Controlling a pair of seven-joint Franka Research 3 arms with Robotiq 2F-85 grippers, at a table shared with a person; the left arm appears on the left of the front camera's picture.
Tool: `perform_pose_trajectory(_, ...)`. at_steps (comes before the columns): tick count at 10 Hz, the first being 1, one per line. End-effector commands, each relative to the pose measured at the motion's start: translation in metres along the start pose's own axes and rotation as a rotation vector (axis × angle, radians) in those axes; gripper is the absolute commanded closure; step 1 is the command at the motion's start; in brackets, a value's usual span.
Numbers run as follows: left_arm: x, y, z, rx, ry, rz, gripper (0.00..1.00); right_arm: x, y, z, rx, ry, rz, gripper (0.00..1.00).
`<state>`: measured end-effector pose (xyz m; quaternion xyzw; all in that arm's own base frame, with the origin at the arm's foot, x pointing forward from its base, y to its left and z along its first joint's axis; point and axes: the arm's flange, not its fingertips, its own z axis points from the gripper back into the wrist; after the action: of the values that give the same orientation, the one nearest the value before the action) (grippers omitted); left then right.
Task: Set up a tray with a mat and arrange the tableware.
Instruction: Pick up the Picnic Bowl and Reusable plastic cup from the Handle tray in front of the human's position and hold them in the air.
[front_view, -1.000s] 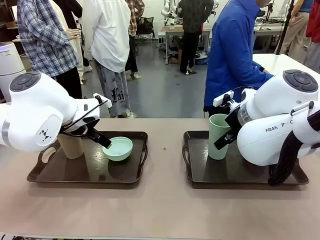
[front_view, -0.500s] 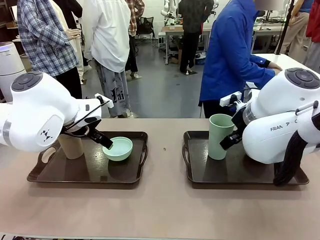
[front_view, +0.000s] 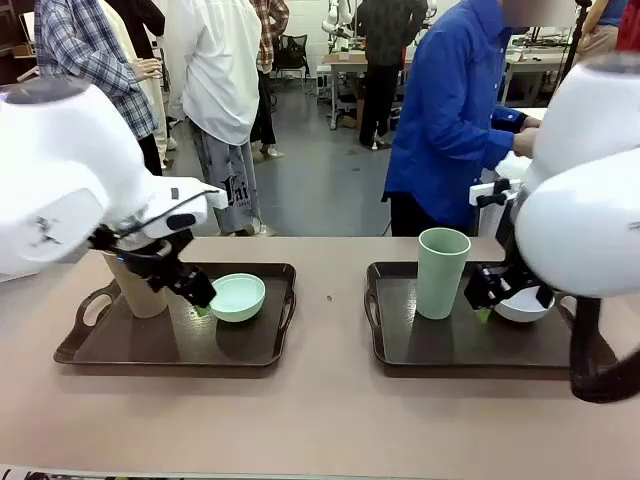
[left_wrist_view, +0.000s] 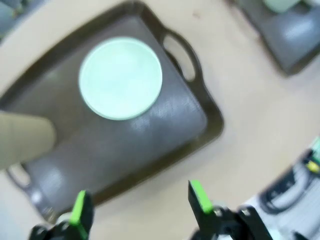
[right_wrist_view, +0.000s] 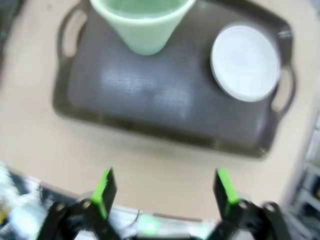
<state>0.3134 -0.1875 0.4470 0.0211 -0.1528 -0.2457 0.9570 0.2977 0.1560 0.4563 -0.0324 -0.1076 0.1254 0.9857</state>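
Mint-green round bowl (front_view: 238, 297) beside tall tan tapered cup (front_view: 135, 288) on dark plastic left tray (front_view: 240, 347); pale green tapered cup (front_view: 442, 272) and small white bowl (front_view: 527, 306), hidden a second ago, on right tray (front_view: 440, 347). Left gripper (left_wrist_view: 139, 200) and right gripper (right_wrist_view: 164, 187), pulled up and back since then, spread wide, empty.

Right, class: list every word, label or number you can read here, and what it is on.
"Fai": ornate black letters on a bystander's grey trousers, partly hidden.
Left arm: dark mark, too blurred to read.
Tan cup, green cup, mint bowl, white bowl: no print visible.
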Motion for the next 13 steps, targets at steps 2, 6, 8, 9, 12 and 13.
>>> perform_pose_trajectory(2,-0.041,0.042,0.016,-0.163,-0.01,0.183,0.0,-0.081,-0.051,0.003,0.217,-0.058,-0.111,0.0)
perform_pose_trajectory(6,-0.051,0.157,0.028,-0.719,-0.176,0.284,0.0,-0.088,-0.16,-0.028,0.728,-0.223,-0.283,0.0)
perform_pose_trajectory(8,-0.088,0.191,0.04,-0.855,-0.316,0.333,0.0,-0.111,-0.197,-0.036,0.895,-0.296,-0.342,0.0)
perform_pose_trajectory(9,-0.106,0.204,0.039,-0.897,-0.356,0.359,0.0,-0.12,-0.212,-0.041,0.953,-0.282,-0.367,0.0)
perform_pose_trajectory(12,-0.12,0.223,0.025,-0.974,-0.334,0.416,0.0,-0.135,-0.243,-0.055,1.039,-0.251,-0.439,0.0)
perform_pose_trajectory(13,-0.124,0.227,0.02,-0.976,-0.298,0.438,0.0,-0.142,-0.251,-0.06,1.058,-0.235,-0.457,0.0)
